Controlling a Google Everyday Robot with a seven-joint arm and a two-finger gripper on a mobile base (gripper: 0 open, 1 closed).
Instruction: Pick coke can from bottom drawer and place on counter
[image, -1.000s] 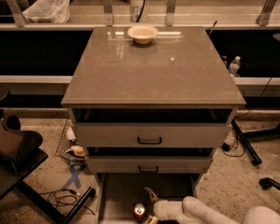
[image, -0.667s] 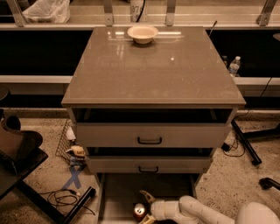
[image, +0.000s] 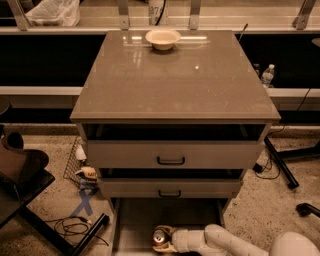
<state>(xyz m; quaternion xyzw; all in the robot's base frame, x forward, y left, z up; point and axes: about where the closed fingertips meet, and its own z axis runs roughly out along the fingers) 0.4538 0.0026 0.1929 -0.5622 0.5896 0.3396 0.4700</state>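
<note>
The coke can (image: 159, 236), red with a silver top, stands upright in the pulled-out bottom drawer (image: 134, 220) near its front. My gripper (image: 164, 239) reaches in from the lower right on a white arm (image: 220, 242). It is closing, with one finger on either side of the can, level with it. The counter (image: 175, 85) is the glossy grey-brown top of the cabinet, above the two upper drawers.
A cream bowl (image: 162, 38) sits at the back of the counter. A water bottle (image: 267, 75) stands behind the cabinet on the right. A dark chair (image: 20, 175) and floor cables (image: 75, 227) lie at left, a black stand leg (image: 280, 162) at right.
My gripper has moved left along the drawer and now has the can between its fingers. The can has not moved.
</note>
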